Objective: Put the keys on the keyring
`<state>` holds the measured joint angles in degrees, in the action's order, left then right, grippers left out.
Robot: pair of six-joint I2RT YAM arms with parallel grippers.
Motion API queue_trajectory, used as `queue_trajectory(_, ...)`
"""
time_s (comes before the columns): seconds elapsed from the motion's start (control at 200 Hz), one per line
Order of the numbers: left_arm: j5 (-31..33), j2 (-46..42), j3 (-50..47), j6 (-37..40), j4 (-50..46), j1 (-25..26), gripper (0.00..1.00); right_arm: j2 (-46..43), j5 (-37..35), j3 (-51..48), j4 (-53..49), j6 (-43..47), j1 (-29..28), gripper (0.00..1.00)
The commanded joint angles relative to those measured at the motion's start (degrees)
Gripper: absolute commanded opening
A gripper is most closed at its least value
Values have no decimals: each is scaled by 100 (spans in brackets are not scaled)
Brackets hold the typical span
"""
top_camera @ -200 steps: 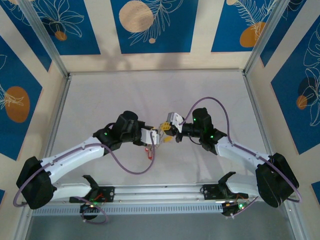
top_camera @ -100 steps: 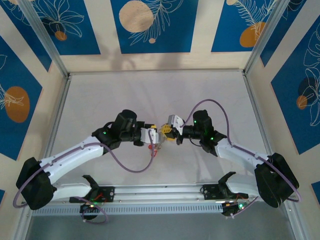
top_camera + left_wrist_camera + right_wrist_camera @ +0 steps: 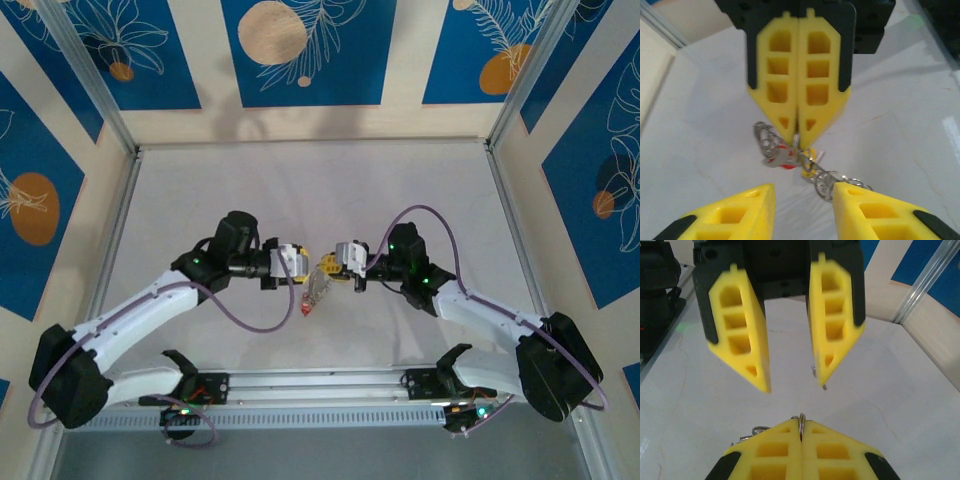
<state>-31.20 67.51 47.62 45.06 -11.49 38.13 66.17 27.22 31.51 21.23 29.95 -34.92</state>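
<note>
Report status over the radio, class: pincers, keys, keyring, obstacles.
Left pincer open, facing keyring. Right pincer shut on keyring, keys dangling beneath. Nothing blocking.

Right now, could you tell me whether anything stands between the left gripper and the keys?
Nothing visible does: the keys hang from the keyring pinched in the right gripper, straight ahead of the open left gripper.

Both arms stretched inward, tips nose to nose: left gripper jaws parted, right gripper jaws clamped shut.
</note>
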Motion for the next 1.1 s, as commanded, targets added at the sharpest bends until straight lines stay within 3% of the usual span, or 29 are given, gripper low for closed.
queue_trajectory(0.0,-557,273,140,-256,138,-42,34,116,-93,275,58,189,-29,0)
queue_trajectory(0.245,-968,386,-248,-961,652,-245,38,273,-296,334,121,-3,-2,0)
queue_trajectory(0.365,-1114,329,-707,-1764,1387,-403,45,308,-405,314,166,-109,28,0)
queue_trajectory(0.495,-1021,464,-1175,-2766,2408,-409,59,343,-530,357,140,-190,45,0)
queue_trajectory(0.685,-916,748,-1250,-3293,2944,-251,65,428,-786,501,22,-368,48,0)
queue_trajectory(0.875,-367,950,-1237,-3442,3167,-92,62,485,-1131,571,10,-568,12,0)
queue_trajectory(1.01,70,993,-1217,-3481,3318,-5,46,528,-1357,585,45,-614,-67,0)
queue_trajectory(1.095,103,987,-1211,-3558,3440,9,42,558,-1548,585,69,-622,-127,0)
